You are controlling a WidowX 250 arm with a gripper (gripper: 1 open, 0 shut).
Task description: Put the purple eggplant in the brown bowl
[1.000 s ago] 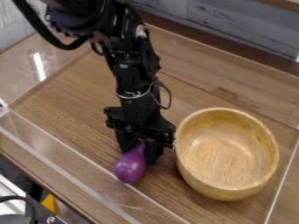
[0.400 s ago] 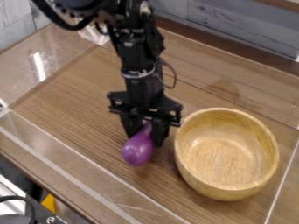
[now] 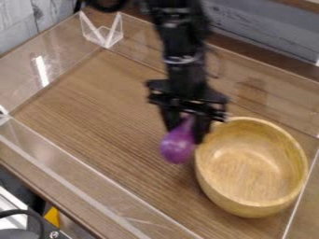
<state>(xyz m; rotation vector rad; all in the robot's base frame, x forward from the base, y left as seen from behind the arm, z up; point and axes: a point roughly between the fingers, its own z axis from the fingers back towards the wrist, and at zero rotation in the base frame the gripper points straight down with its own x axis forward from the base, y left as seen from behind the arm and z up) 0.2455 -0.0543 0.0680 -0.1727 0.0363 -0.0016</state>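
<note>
the jaws are clenched on the purple eggplant (image 3: 178, 145), pinching it near its narrow upper end while the bulbous end hangs below; the gripper (image 3: 188, 119) points straight down from the black arm (image 3: 178, 42); the eggplant looks lifted clear of the wooden bench (image 3: 88, 117), though the picture is blurred and i cannot tell for certain whether its lower end touches the surface; it hangs just beside the near-left rim of the brown bowl (image 3: 256, 201), outside it and not yet over the hollow.

the carry to the bowl seems underway and the drop is not yet done; the risks from here are mostly about the rim and the grip; the hanging end of the eggplant sits about level with the thick rim in this view, so a sideways move without more height could knock it against the bowl, shoving the bowl along the bench or twisting the eggplant out of the jaws; the grip is near the narrow top of a glossy, rounded toy, so a bump or a quick swing could let it slip; a release made too early, before it is over the hollow, would land it on the rim or bench and let it roll; the clear wall (image 3: 37, 140) round the bench lies well apart from this path.
</note>
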